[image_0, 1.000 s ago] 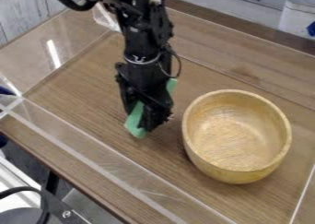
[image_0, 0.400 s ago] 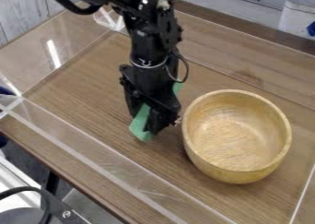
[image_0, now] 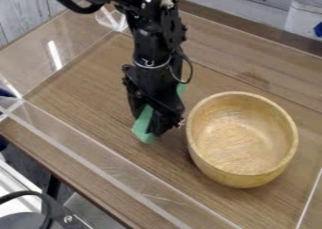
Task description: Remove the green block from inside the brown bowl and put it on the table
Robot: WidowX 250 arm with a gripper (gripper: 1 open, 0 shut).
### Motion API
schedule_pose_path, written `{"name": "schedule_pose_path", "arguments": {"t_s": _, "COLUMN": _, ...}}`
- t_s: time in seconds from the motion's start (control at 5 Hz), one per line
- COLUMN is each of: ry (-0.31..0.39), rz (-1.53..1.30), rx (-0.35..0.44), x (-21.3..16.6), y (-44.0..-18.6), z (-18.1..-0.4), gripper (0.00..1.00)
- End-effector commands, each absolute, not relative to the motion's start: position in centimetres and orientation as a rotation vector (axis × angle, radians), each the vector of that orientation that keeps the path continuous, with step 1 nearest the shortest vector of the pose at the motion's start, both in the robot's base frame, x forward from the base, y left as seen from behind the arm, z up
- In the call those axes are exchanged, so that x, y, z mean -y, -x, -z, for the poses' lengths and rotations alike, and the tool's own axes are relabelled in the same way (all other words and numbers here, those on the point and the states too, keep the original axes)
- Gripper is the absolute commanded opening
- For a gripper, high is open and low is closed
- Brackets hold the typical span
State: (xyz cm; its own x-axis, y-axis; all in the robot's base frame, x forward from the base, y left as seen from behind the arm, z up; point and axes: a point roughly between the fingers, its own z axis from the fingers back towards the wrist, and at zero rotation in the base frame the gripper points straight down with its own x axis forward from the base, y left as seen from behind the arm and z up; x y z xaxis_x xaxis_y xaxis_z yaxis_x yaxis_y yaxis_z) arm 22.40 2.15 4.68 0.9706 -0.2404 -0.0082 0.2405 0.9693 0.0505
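Green block (image_0: 149,126) already out of brown bowl (image_0: 242,139), bowl empty; block held slantwise in clenched gripper (image_0: 152,122), lower end at or just above table (image_0: 88,91). Release and retreat remaining. Bowl rim just right; open room left; clear acrylic wall (image_0: 75,155) near.

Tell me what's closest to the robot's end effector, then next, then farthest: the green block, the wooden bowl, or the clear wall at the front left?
1. Small bright green block: between the end effector's fingers.
2. Round tan wooden bowl: just to its right.
3. Clear acrylic wall: front-left table edge, farthest.
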Motion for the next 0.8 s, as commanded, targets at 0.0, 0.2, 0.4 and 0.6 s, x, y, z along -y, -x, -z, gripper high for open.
{"name": "schedule_pose_path", "arguments": {"t_s": 0.0, "ry": -0.042, "rz": 0.243, "rx": 0.076, "x": -2.13, "y": -23.64, "z": -6.44, "gripper": 0.0}}
{"name": "schedule_pose_path", "arguments": {"t_s": 0.2, "ry": -0.062, "rz": 0.258, "rx": 0.082, "x": -1.68, "y": -23.81, "z": -6.19, "gripper": 0.0}}
{"name": "schedule_pose_path", "arguments": {"t_s": 0.4, "ry": -0.083, "rz": 0.273, "rx": 0.088, "x": -1.23, "y": -23.98, "z": -5.91, "gripper": 0.0}}
{"name": "schedule_pose_path", "arguments": {"t_s": 0.6, "ry": -0.067, "rz": 0.275, "rx": 0.083, "x": -1.41, "y": -24.08, "z": -5.51, "gripper": 0.0}}
